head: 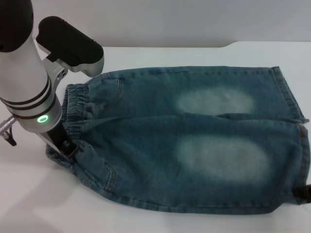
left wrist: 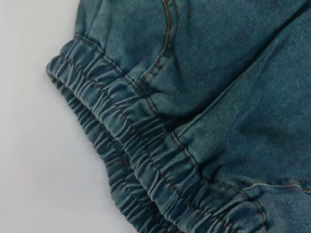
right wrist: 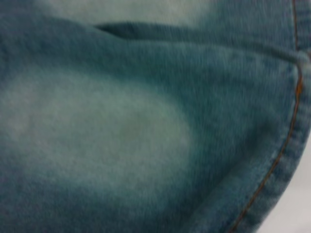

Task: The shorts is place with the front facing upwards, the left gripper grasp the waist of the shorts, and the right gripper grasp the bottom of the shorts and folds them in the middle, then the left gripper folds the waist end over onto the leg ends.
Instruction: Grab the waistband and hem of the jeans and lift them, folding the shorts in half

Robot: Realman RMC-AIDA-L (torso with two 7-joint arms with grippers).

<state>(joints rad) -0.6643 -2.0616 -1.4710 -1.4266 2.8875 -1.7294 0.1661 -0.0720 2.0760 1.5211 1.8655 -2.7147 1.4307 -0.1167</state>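
On the head camera I see the large blue denim shorts lying flat, front up, on the white table, with pale faded patches on both thighs. The left gripper, a black claw under the silver arm with the green ring light, sits on the gathered elastic waistband; I cannot tell whether it pinches the cloth. A black bit of the right gripper shows beside the straight leg hems, its fingers hidden. My left wrist camera shows the waistband lying ruffled on the table. My right wrist camera shows a faded thigh patch and a stitched hem.
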